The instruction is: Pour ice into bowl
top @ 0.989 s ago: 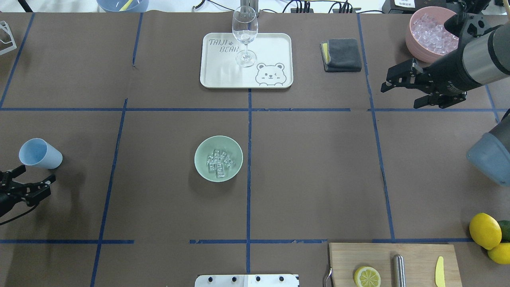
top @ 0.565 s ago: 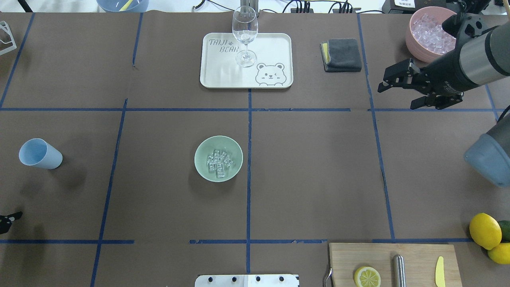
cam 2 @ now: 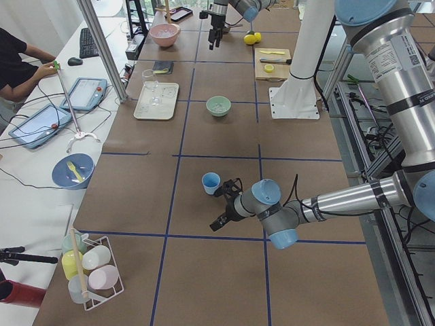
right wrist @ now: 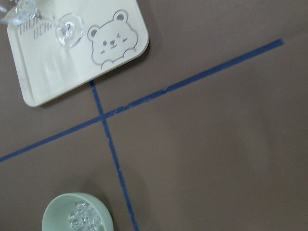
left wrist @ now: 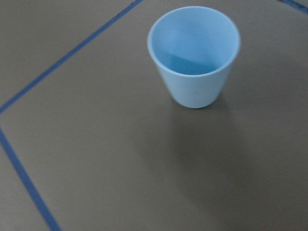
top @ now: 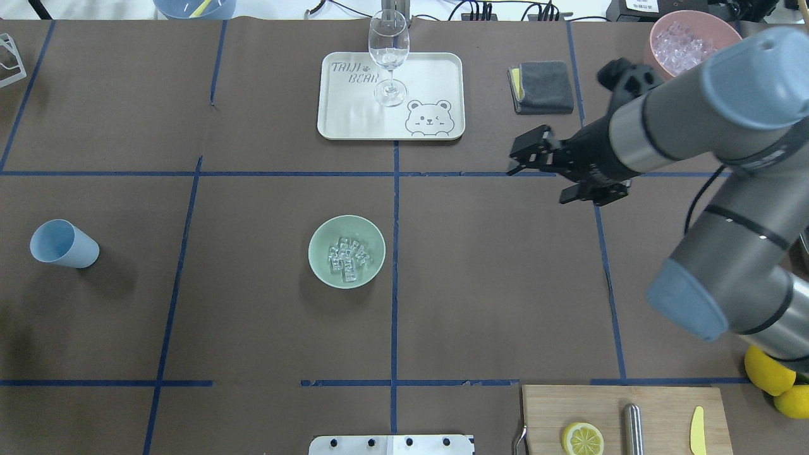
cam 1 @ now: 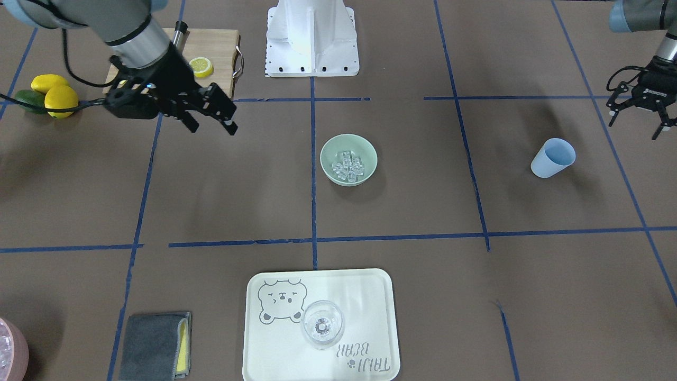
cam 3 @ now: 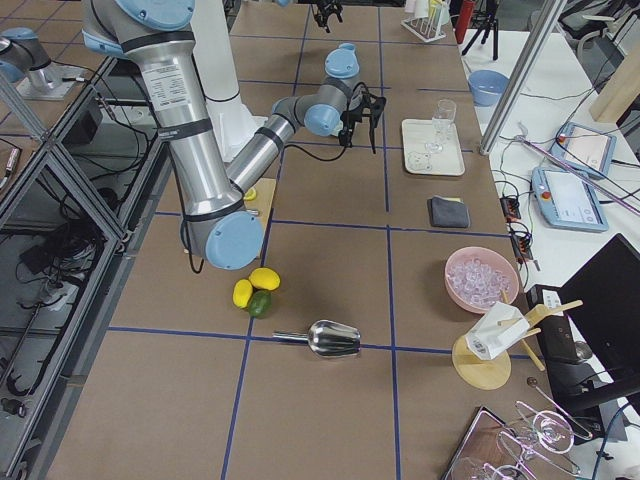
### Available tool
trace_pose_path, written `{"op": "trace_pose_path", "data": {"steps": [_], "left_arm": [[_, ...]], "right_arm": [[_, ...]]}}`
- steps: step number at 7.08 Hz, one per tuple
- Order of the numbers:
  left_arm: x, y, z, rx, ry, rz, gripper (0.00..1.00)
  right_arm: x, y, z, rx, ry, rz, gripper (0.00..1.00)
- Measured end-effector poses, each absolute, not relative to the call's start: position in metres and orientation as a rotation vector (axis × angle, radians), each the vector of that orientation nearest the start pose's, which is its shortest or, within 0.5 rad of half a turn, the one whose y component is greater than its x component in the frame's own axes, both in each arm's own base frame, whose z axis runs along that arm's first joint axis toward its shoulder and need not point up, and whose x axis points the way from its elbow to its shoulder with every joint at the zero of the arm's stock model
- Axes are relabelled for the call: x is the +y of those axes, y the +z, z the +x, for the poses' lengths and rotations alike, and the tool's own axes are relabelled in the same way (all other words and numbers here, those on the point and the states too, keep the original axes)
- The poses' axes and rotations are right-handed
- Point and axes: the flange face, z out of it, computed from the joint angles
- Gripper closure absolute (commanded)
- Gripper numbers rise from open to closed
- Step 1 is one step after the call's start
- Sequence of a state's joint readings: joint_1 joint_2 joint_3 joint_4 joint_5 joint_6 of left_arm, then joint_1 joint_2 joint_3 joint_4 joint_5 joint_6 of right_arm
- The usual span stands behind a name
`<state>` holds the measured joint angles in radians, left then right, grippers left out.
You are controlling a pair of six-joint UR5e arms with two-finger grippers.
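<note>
While left gripper [cam 1: 636, 126] and right gripper [cam 1: 213, 128] gape, tray [top: 430, 76] seemingly reads "TAIJI BEAR".

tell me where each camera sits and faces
Front-facing: across the table, facing the base; right gripper, left gripper.
Overhead: above the base, looking down; right arm.
Exterior left: table end; left arm near.
Exterior right: opposite end; right arm near.
Left wrist: down on cup; no body.
Right wrist: down on tray, bowl; no body.
Overhead, front-facing share the bowl.
</note>
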<state>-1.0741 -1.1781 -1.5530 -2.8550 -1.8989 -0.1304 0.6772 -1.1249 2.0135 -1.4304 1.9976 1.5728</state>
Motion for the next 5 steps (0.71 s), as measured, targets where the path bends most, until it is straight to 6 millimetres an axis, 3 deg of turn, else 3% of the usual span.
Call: {"op": "trace_pose_path", "data": {"steps": [1,2,3,5], "left_arm": [[-0.378,0.692,0.060,0.539,0.441,0.682,0.00],[-0.408,0.685,0.050,0.537,0.396,0.630,0.00],[-0.422,0.683,0.039,0.534,0.349,0.592,0.00],[-0.426,0.686,0.026,0.534,0.262,0.551,0.00]], "right_arm": [[-0.408,0.181,-0.427,-1.058,0.393,-0.029,0.00],[-0.395,0.172,-0.474,-1.018,0.401,-0.017,0.00],[-0.389,0.171,-0.513,-0.979,0.403,-0.001,0.00],[-0.398,0.164,-0.577,-0.912,0.395,-0.002,0.00]]}}
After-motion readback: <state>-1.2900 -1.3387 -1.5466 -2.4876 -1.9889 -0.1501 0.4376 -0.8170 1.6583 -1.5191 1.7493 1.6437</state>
